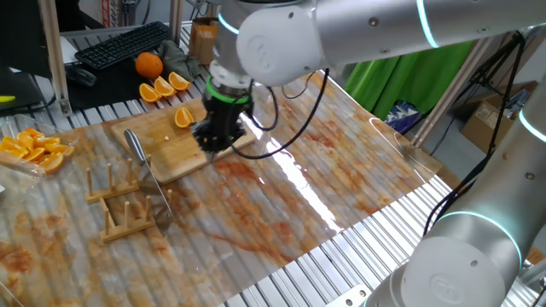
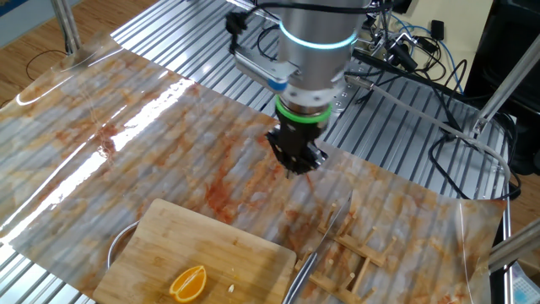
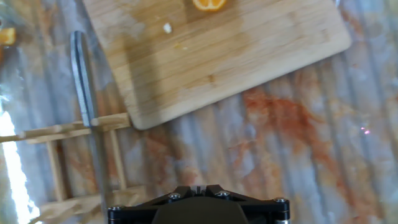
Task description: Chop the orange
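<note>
We see the bench [image 1: 358,179] covered by a clear, orange-stained sheet over its ribbed metal top. The arm [image 1: 341,34] reaches over it with the gripper [image 1: 215,143] pointing straight down, its jaws together and holding nothing. Taking the board [image 1: 175,141] as our landmark, the gripper hangs just off the board's edge, over the stained sheet, as the other fixed view shows it [image 2: 295,160], apart from the board [image 2: 194,253] there.

The board is pale bamboo and lies flat on the sheet. A wooden rack [image 1: 128,205] stands just beside the board, and the knife [image 1: 141,158] leans on that rack with its handle up by the board's corner; in the hand view the knife [image 3: 82,74] lies along the board's [image 3: 217,50] short edge, above the rack [image 3: 81,155].

The orange [image 1: 183,117], a small wedge, sits cut-face up on the board, near its far edge from the gripper; the other fixed view has it [image 2: 187,283] near the board's near edge, and the hand view catches it [image 3: 209,4] at the top of the frame. A small pale scrap [image 3: 167,27] lies on the board close to it.

Beyond the board, a whole orange [image 1: 148,64] and some loose wedges [image 1: 162,87] rest on the bench, and a heap of slices [image 1: 34,149] lies well off to one side.
</note>
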You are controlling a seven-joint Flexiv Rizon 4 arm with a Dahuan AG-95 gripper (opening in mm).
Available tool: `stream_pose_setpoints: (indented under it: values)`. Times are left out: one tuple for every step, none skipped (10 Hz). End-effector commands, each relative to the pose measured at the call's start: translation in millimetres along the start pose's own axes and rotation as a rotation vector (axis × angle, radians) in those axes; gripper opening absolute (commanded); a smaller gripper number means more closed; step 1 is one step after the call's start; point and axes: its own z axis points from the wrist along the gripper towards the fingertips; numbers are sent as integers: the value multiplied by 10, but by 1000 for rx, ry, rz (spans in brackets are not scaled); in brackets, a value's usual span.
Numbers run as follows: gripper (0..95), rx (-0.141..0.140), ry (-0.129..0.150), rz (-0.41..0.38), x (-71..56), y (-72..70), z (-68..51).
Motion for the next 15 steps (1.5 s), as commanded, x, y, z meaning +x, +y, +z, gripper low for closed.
stream_pose_setpoints:
  values:
    - [0,0,-3,7,-15,93,50]
    - [0,-2,-3,18,-14,162,69]
    - [0,-5,-3,32,-25,223,95]
    - [0,-8,-1,27,-46,224,122]
    - [0,-8,-1,29,-68,223,154]
    - [0,-6,-1,37,-71,222,165]
    - [0,-4,0,47,-71,222,165]
    - [0,-2,1,76,-72,222,165]
    - [0,-1,11,96,-72,222,165]
    - [0,1,24,107,-71,222,166]
    - [0,3,28,112,-72,221,170]
    - [0,3,30,116,-70,221,169]
    - [0,3,32,114,-70,221,169]
    - [0,3,32,113,-70,221,169]
    - [0,3,35,113,-70,221,171]
